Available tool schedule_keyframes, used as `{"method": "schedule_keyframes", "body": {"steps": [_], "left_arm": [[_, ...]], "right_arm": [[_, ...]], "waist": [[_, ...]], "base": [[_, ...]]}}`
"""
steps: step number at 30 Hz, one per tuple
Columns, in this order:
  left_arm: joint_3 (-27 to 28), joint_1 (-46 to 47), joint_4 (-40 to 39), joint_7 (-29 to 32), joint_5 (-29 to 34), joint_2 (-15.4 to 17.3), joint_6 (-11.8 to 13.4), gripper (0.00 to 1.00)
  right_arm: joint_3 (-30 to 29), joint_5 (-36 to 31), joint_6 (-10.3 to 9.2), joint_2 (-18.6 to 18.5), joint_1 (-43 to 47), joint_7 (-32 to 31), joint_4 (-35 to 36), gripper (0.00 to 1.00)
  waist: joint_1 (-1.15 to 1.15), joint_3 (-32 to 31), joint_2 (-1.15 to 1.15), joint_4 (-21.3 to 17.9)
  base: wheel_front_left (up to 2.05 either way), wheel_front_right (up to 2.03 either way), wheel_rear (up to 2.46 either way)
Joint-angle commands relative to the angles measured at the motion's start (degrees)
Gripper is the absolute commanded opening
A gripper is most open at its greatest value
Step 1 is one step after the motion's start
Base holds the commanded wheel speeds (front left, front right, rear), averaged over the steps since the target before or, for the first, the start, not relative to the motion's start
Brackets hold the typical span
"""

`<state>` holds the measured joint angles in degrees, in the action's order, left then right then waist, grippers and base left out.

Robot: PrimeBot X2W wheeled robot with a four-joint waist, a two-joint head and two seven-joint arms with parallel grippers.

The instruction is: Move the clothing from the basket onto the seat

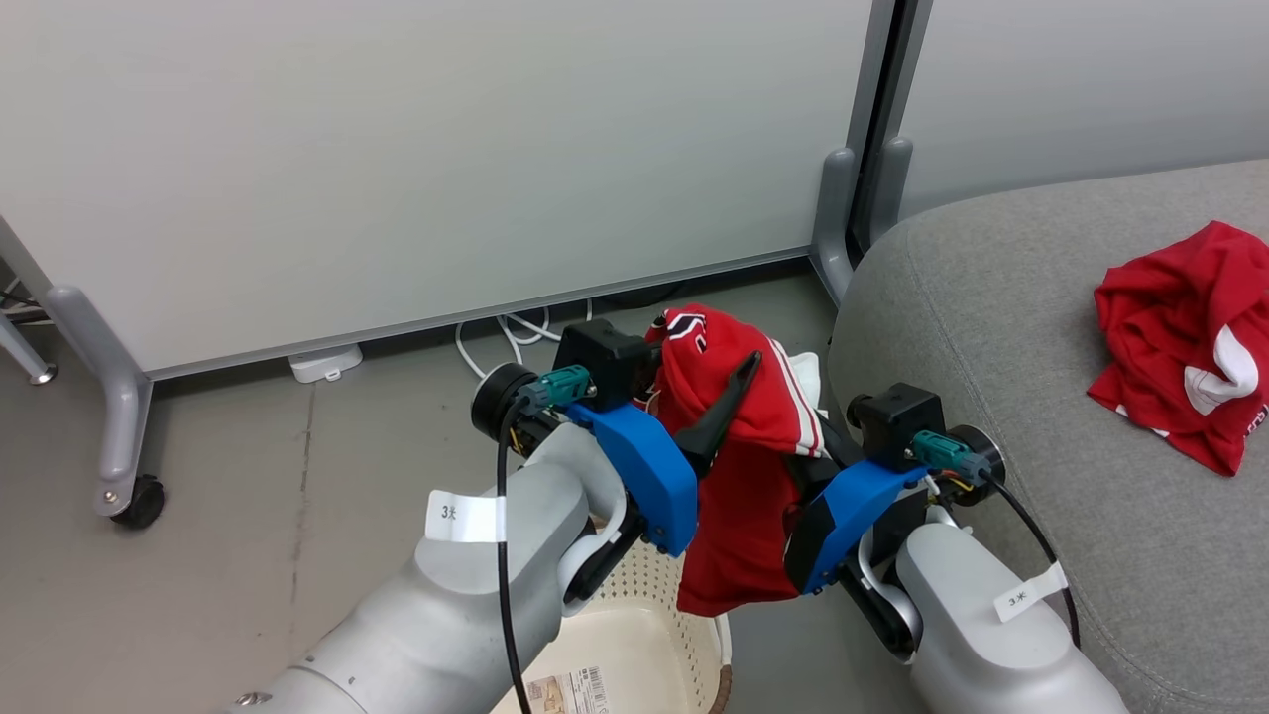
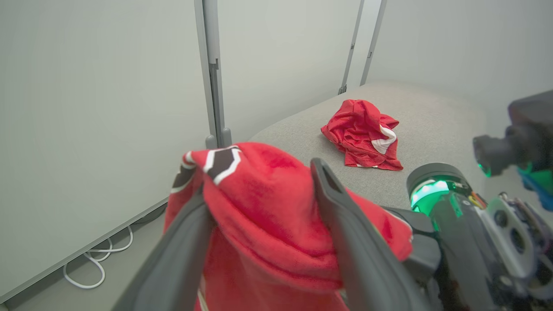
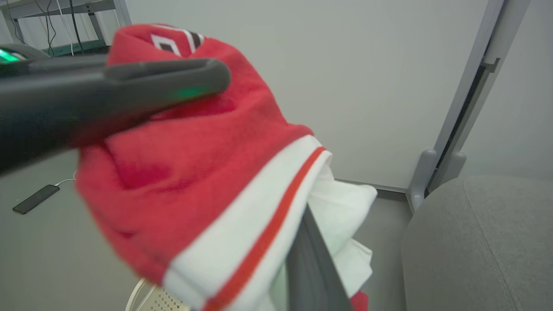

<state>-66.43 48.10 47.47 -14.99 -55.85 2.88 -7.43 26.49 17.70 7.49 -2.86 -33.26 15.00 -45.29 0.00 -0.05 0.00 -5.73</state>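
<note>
Handoff stage, by the look of it. One red garment (image 1: 1180, 337) already sits crumpled on the sofa (image 1: 991, 327). The other garment (image 1: 739, 496) is up in the air above the basket (image 1: 644, 595), strung between both arms just beside the sofa's rounded end.

Our left gripper (image 2: 259, 183) has its fingers (image 2: 345, 224) spread wide, with the cloth just slumped over and between them, so it isn't clamping anything. Our right gripper (image 3: 302, 229) is pressed together by the white striped hem. We reckon it has the fabric pinched, though the cloth hides most of the contact.

So we'd say we're well past halfway: this piece is out of the basket but not on the sofa yet. Next, we think the left gripper needs to slide out without snagging the folds, then the right arm carries the piece over the cushion and lets go. Main worry is cloth clinging to that left finger.
</note>
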Motion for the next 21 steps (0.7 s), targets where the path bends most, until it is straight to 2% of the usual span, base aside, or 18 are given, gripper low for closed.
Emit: {"method": "schedule_keyframes", "body": {"steps": [1, 10, 18, 21], "left_arm": [[0.48, -0.77, 0.23, -0.28, 0.32, 0.02, -0.07, 1.0], [4.65, -3.48, -0.59, -0.28, 3.2, 0.8, 0.06, 1.0], [12.35, -12.09, -8.99, -0.24, 10.69, 5.36, 0.14, 1.0], [17.47, -18.21, -14.44, -0.23, 15.04, 7.59, 0.22, 1.0]], "right_arm": [[-0.22, -0.15, 0.01, -0.05, 0.25, 0.24, 0.35, 0.0], [-0.84, -0.38, 0.01, -0.05, 0.78, 0.25, 0.71, 0.0], [-1.83, -0.88, 0.01, -0.05, 1.12, 0.25, 1.19, 0.0], [-2.18, -1.22, 0.01, -0.05, 1.36, 0.25, 1.4, 0.0]], "waist": [[0.0, -0.01, 0.0, 0.03], [0.0, -0.08, 0.0, 0.31], [0.0, -0.14, 0.0, 0.57], [0.0, -0.21, 0.0, 0.73]], "base": [[0.0, 0.0, 0.0], [0.0, 0.0, 0.0], [0.0, 0.0, 0.0], [0.0, 0.0, 0.0]]}}
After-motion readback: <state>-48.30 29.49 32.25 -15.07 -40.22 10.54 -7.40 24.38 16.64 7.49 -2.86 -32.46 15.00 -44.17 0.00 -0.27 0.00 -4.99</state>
